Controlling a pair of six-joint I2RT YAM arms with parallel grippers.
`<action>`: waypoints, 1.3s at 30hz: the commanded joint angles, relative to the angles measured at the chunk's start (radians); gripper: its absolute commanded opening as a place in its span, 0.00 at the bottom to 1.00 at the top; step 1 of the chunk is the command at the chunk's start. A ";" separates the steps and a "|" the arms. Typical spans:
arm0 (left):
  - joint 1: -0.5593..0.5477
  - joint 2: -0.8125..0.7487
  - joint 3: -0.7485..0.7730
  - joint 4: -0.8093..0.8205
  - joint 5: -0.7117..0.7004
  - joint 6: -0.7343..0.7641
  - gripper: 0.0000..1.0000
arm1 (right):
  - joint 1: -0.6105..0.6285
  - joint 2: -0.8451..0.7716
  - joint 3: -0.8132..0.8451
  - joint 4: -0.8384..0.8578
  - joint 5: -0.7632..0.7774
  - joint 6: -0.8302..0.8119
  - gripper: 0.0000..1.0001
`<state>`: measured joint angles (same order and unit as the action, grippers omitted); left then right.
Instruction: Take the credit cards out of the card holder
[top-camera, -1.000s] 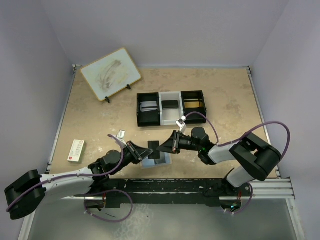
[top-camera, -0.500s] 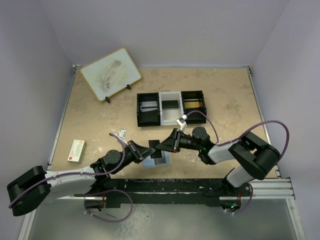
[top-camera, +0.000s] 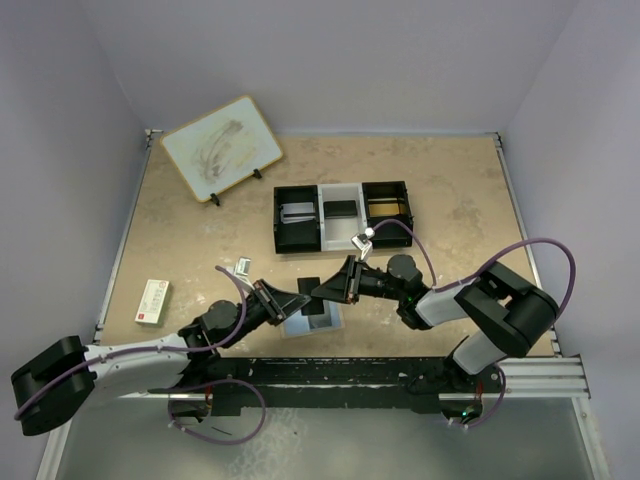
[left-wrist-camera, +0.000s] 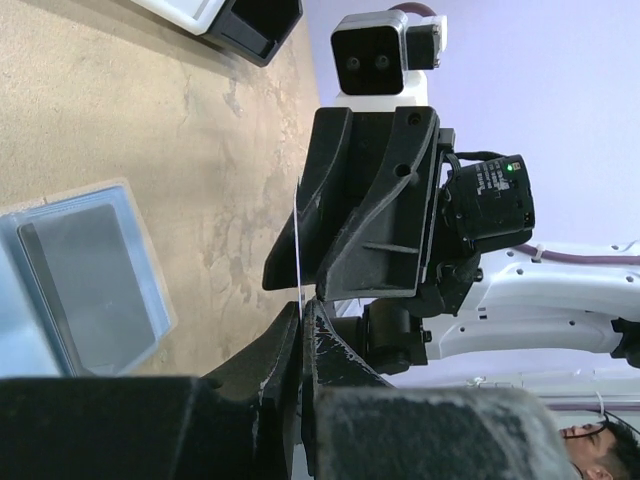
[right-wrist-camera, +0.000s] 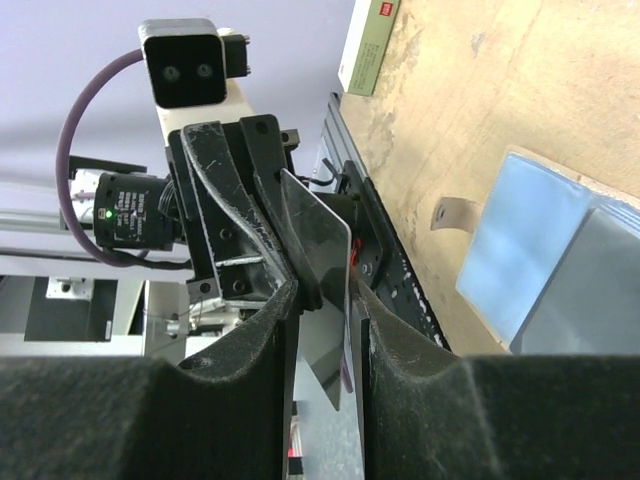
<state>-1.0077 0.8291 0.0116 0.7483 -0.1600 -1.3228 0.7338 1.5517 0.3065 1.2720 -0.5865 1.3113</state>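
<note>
A dark credit card (top-camera: 305, 291) is held off the table between my two grippers. My left gripper (top-camera: 283, 297) is shut on it; the left wrist view shows the card (left-wrist-camera: 297, 240) edge-on in its tips (left-wrist-camera: 300, 310). My right gripper (top-camera: 335, 288) is open, and the card (right-wrist-camera: 320, 240) stands at an angle in the gap of its jaws (right-wrist-camera: 325, 290). The pale-blue card holder (top-camera: 298, 326) lies open on the table below, with another dark card (top-camera: 319, 320) in it. It also shows in the left wrist view (left-wrist-camera: 140, 240) and the right wrist view (right-wrist-camera: 515, 250).
A black-and-white three-compartment tray (top-camera: 320, 215) stands behind the grippers, with a silvery card (top-camera: 297, 212) and a dark card (top-camera: 341, 210) in it. A wood-framed whiteboard (top-camera: 222, 148) stands at the back left. A red-and-white box (top-camera: 153, 300) lies at the left edge.
My right gripper has risen a little. The card stays between the two grippers above the holder.
</note>
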 joint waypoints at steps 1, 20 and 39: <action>-0.007 0.015 0.023 0.081 0.007 0.023 0.00 | -0.002 -0.012 0.024 0.080 -0.040 -0.003 0.27; -0.009 -0.151 0.150 -0.476 -0.110 0.130 0.51 | -0.161 -0.350 0.131 -0.611 0.047 -0.331 0.00; -0.010 -0.080 0.476 -1.009 -0.309 0.341 0.61 | -0.134 -0.263 0.510 -0.916 0.589 -1.681 0.00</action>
<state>-1.0115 0.7525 0.4351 -0.2134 -0.4278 -1.0443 0.5716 1.2308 0.7788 0.3027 -0.0860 0.1165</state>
